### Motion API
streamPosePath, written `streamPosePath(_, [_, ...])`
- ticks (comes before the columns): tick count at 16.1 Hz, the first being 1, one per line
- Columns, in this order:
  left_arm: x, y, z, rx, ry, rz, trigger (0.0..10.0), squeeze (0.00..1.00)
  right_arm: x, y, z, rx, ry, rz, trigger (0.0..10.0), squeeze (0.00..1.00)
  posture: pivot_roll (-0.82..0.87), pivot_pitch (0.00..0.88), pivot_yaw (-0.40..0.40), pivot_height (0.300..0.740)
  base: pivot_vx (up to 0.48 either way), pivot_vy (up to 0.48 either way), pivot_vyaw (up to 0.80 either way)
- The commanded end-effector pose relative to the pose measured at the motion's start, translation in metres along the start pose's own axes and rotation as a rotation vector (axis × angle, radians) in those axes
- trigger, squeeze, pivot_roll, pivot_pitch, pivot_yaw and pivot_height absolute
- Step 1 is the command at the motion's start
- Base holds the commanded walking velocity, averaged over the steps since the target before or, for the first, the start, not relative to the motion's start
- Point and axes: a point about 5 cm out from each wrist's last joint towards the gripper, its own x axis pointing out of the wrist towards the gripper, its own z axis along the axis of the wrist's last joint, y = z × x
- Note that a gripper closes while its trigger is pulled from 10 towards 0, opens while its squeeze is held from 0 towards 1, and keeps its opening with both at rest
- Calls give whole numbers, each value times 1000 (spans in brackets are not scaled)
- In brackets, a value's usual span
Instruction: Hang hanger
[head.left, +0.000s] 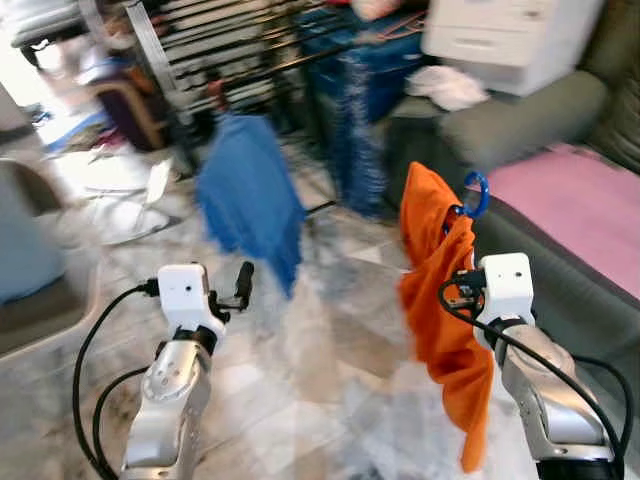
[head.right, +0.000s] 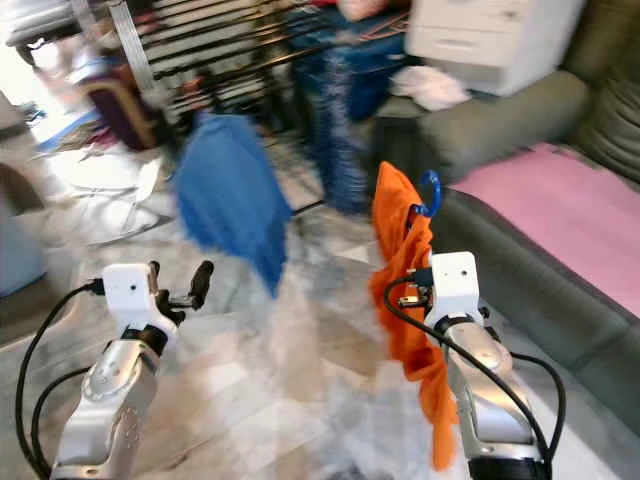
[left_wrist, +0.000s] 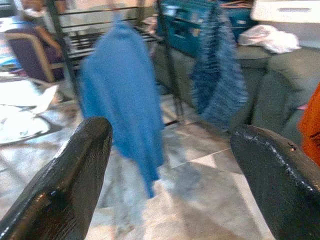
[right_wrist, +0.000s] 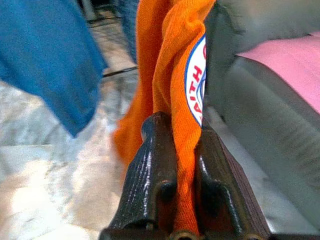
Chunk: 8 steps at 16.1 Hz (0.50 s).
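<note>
The right gripper (right_wrist: 175, 165) is pinched tight on the orange garment (head.left: 440, 320), which drapes from a blue hanger (head.left: 476, 196) whose hook pokes up just above the cloth, near the grey sofa (head.left: 520, 120) on the right. The garment hangs well clear of the marble floor (head.left: 320, 400), bunched between the two black fingers (right_wrist: 150, 175) (part of a round printed badge shows on the fabric). The left gripper (head.left: 236, 290) is held forward on the left with its fingers spread apart and nothing between them. Farther off stands a dark drying rack (head.left: 220, 50), with a blue shirt (head.left: 248, 195) already hanging from it and a darker blue knitted piece (head.left: 360, 110) beside that. By the look of it this is the carrying step: the hanger is in hand but not yet on a rail. The next move calls for closing on the rack, lifting the hook above a free bar, and lowering it on before letting go.
</note>
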Motion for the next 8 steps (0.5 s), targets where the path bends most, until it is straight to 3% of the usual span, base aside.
streamPosePath(1, [-1,1,-2,5,15,9,10000,0,1,1,12,-14,-54,9,10000,0,-159,46,106,740,356,0,413])
streamPosePath(8, [-2,0,-4,6,20,13,10000,0,5,4,16,-19,-66,35,10000,0,-159,37,101,740,354,0,516])
